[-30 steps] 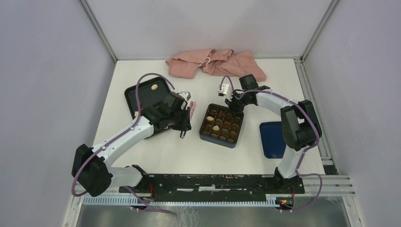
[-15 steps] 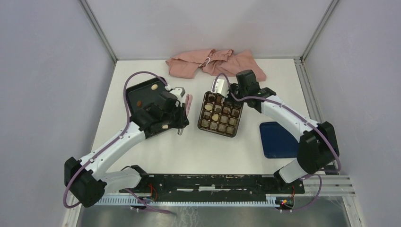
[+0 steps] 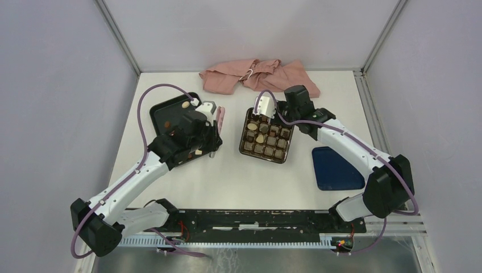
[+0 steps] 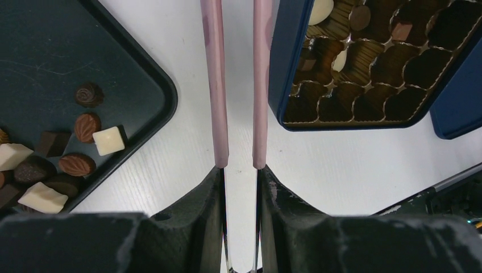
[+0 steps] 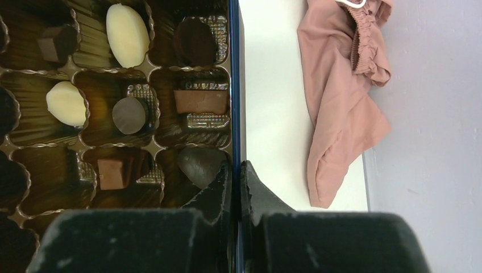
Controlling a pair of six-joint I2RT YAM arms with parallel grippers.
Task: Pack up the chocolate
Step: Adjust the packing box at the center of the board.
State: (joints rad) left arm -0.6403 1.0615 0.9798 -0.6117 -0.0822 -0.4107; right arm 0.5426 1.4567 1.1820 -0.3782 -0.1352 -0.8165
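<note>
Chocolate pieces (image 4: 85, 128), dark, light brown and cream-white, lie in the black rimmed tray (image 3: 165, 111) at the left. More chocolate (image 5: 128, 35) sits in cells of the dark blue box (image 3: 266, 135) at the middle. My left gripper (image 3: 214, 133) (image 4: 240, 169) is shut on pink-armed tongs (image 4: 215, 85). They hang over bare table between tray and box, arms apart, tips out of the wrist view. My right gripper (image 3: 277, 115) (image 5: 235, 170) is shut on the box's far wall (image 5: 235, 85).
A crumpled pink cloth (image 3: 256, 77) lies at the back, just beyond the box. A flat dark blue lid (image 3: 335, 168) rests on the table to the right. Grey walls close in the table on three sides.
My right gripper shut on the box wall, and the box's far side rose off the table. My left arm carried the tongs back and left, nearer the tray.
</note>
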